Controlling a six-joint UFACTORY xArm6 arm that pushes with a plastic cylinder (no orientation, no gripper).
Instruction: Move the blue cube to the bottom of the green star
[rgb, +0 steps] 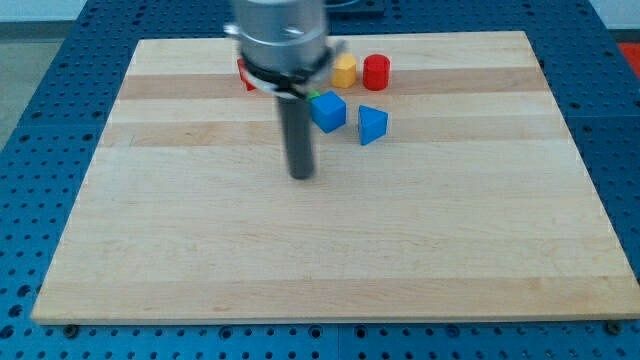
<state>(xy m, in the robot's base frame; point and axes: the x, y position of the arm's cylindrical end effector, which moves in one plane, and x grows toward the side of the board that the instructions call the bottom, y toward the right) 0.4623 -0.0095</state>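
Tip (302, 175) of my gripperless dark rod sits just left-below the blue plastic cube (328, 111), toward the wooden table's (400, 260) bottom edge; green star (314, 95) mostly hidden.

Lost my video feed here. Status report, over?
My tip on bare board, below-left of blue cube, not touching. Green star mostly hidden behind arm, touching the cube's upper left. Blue triangular block right of cube.

A blurred silver-grey cylindrical housing with a black band carries a straight dark rod down to my tip (302, 176).
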